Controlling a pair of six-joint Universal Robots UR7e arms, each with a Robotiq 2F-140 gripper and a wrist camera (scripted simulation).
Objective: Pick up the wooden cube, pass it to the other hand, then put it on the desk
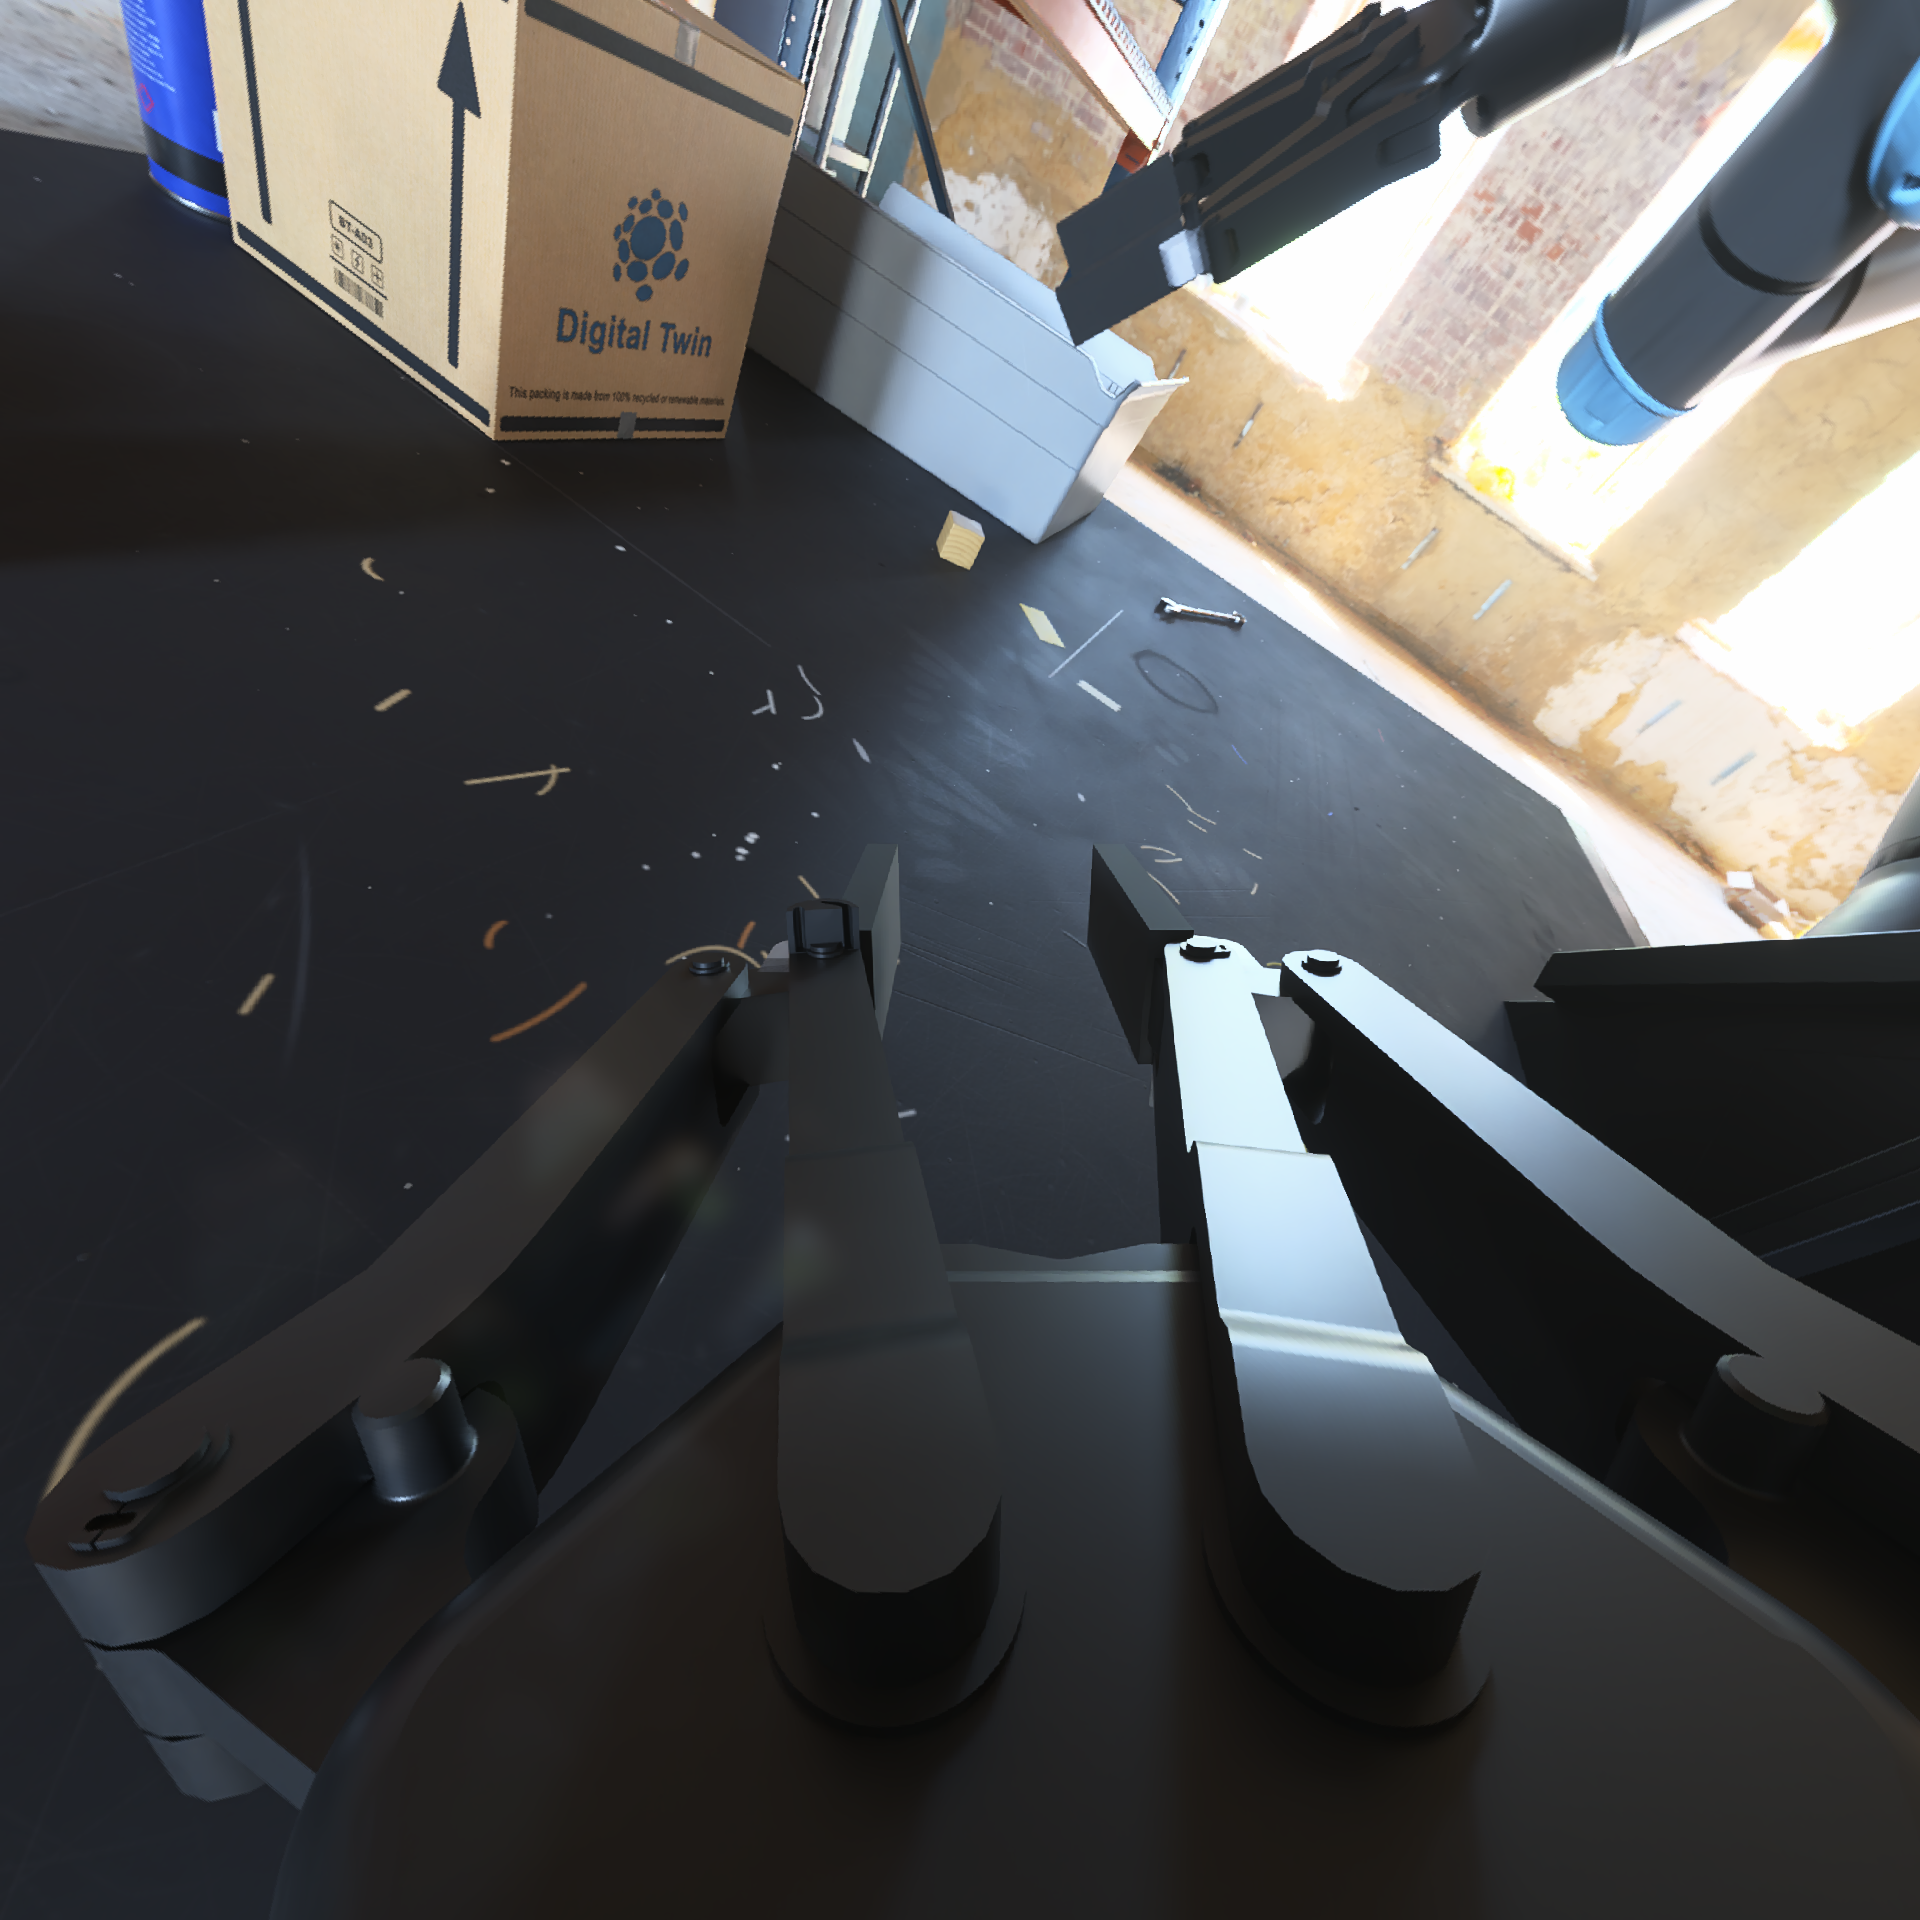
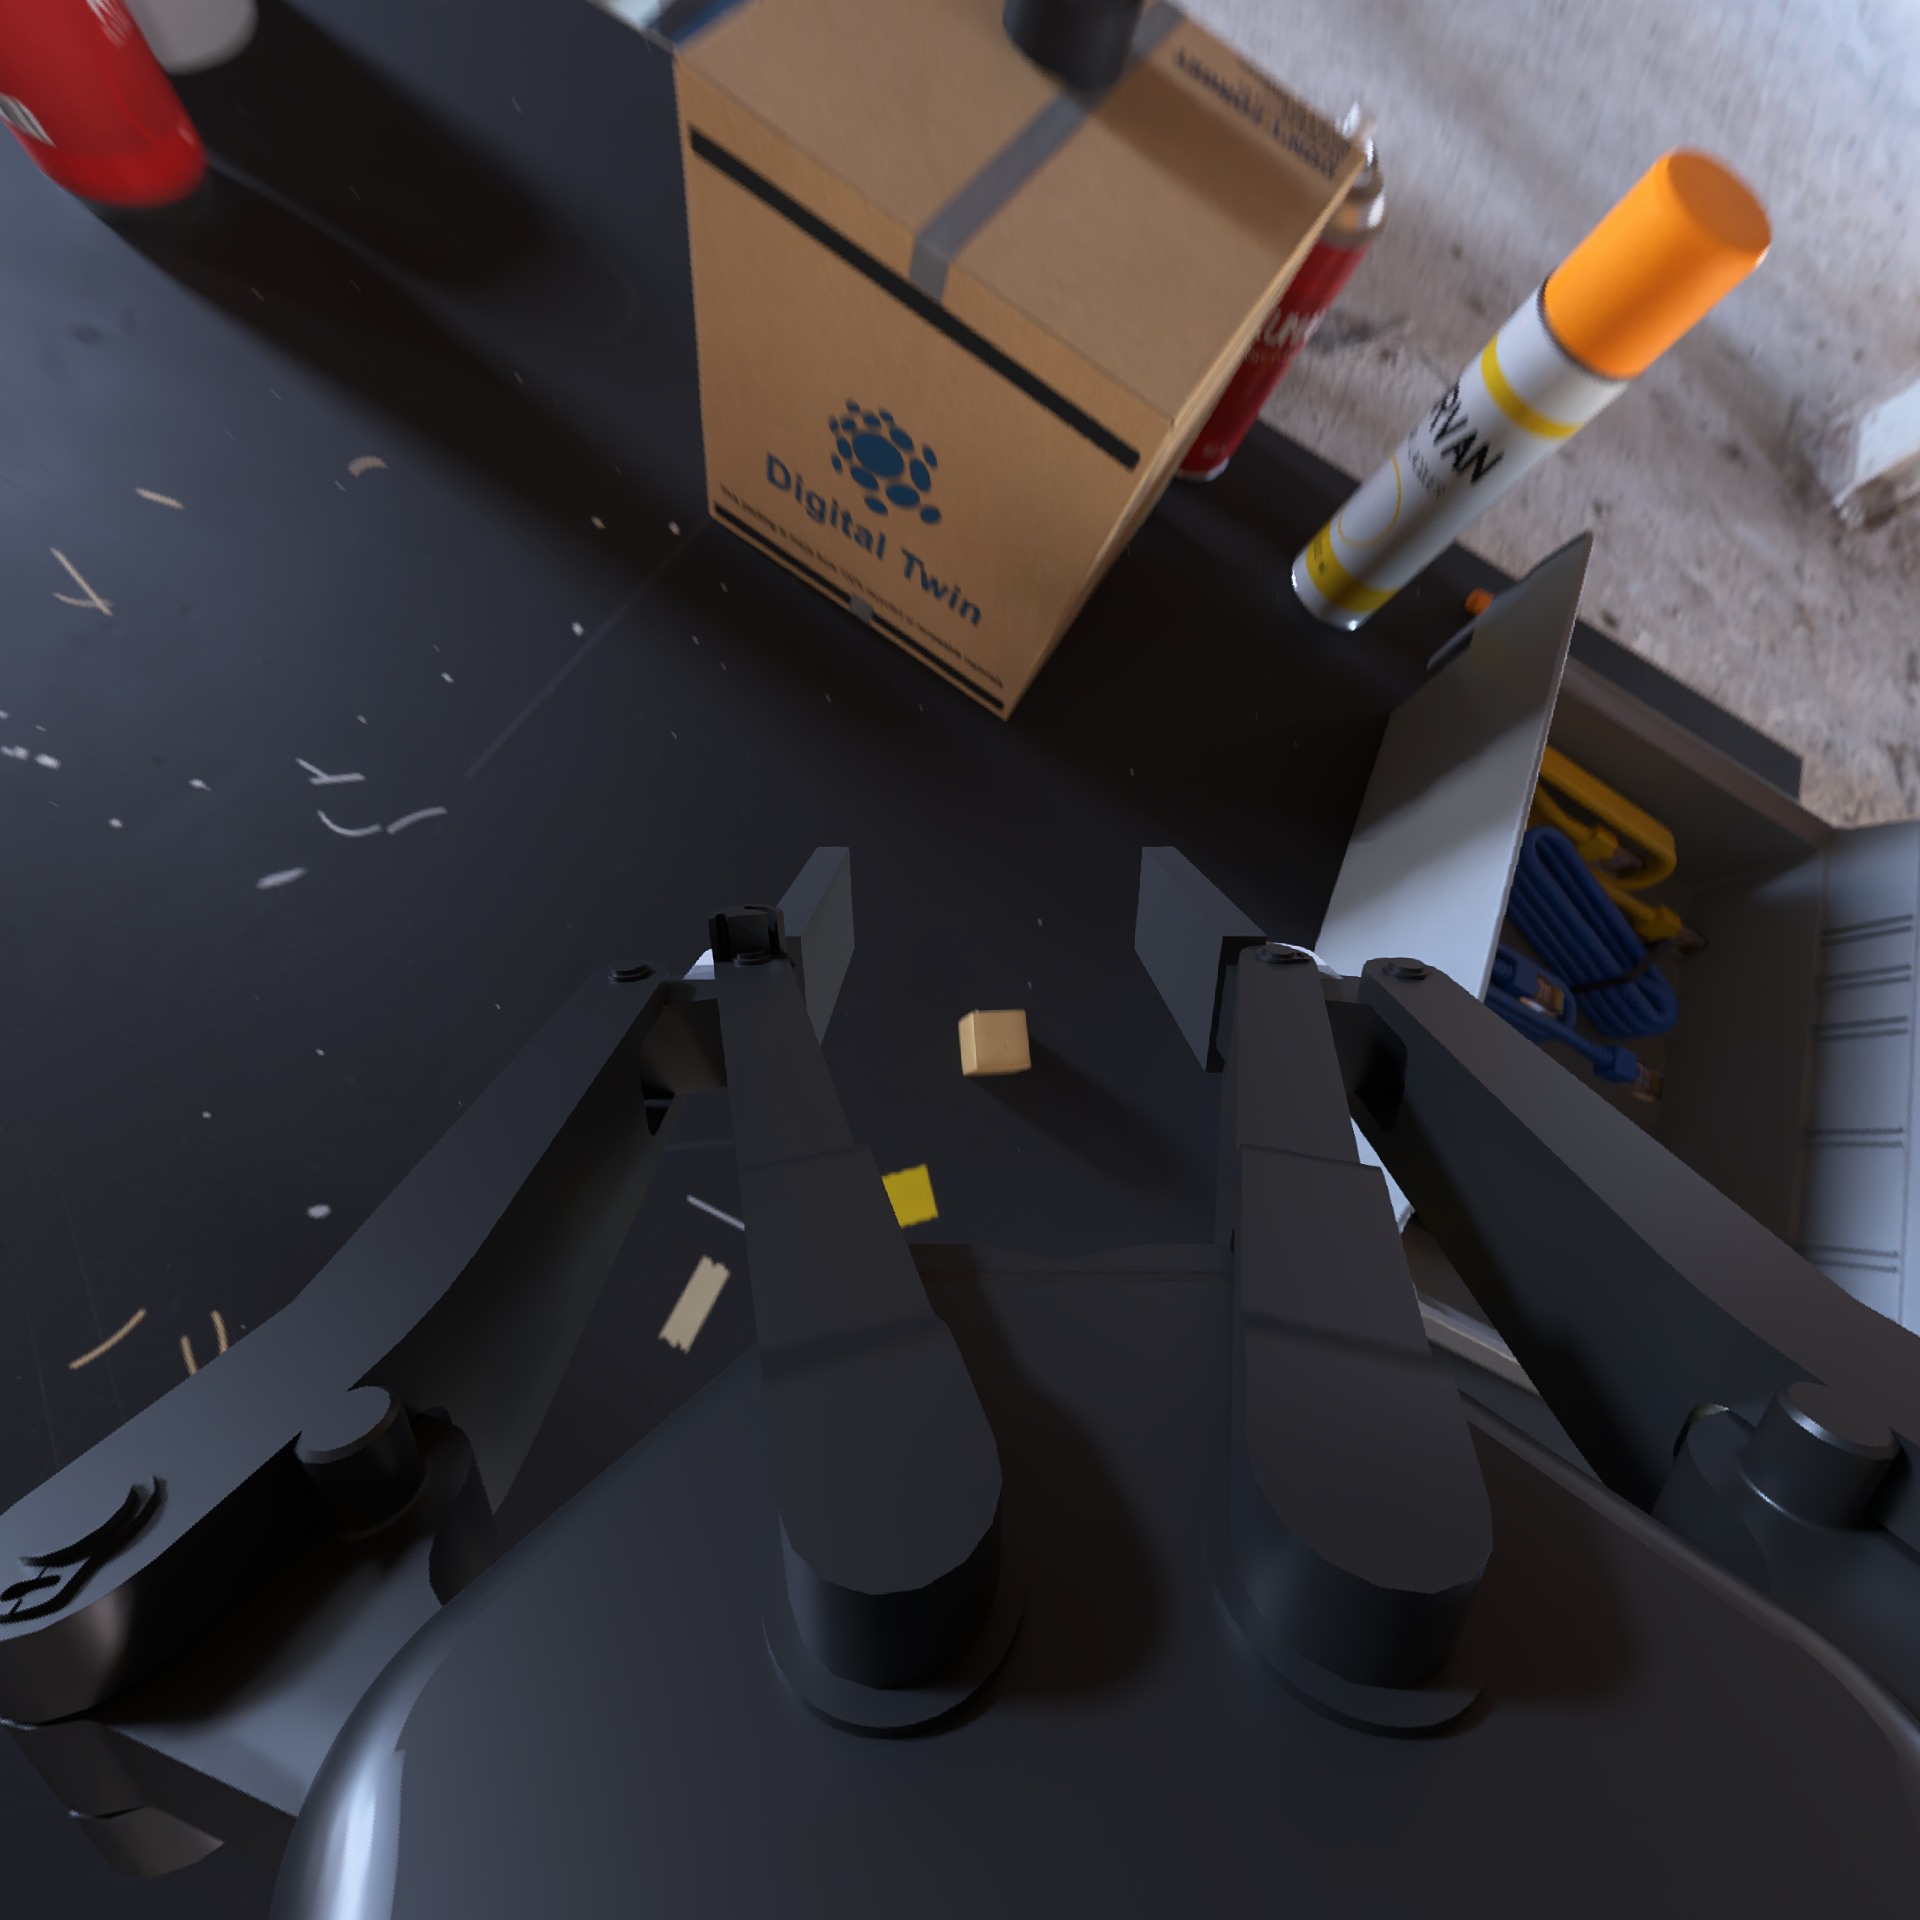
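Right gripper (image 2: 995,914): held above the desk, fingers spread apart, nothing clamped between them.
Wooden cube (image 2: 994,1042): seen on the dark desk (image 2: 312,623) in the gap between the right gripper's fingers, below them and untouched by either; roughly centred in that gap.
Left gripper (image 1: 992,904): fingers parted, nothing held; only bare desk (image 1: 312,623) is seen between them.
Wooden cube, from the left wrist (image 1: 960,539): found well ahead of the left gripper's fingertips, slightly to one side of their line, resting on the desk just beside the grey bin (image 1: 935,384).
Right gripper, from the left wrist (image 1: 1127,275): seen high and far ahead, raised over the area of the cube; how its jaws stand cannot be told from this angle.
Cardboard box (image 2: 935,364): stood upright ahead of the right gripper, beyond the cube, taped along the top.
Grey bin, from the right wrist (image 2: 1455,831): placed beside the outer finger; blue cables (image 2: 1579,956) and yellow cables (image 2: 1600,821) are seen inside.
Spray can (image 2: 1507,405): white with orange cap, stood ahead of the bin.
Yellow square mark (image 2: 909,1195): noted on the desk nearer the wrist than the cube.
Wrench (image 1: 1200,613): laid on the desk ahead of the left gripper, beyond the cube's near side, apart from it.
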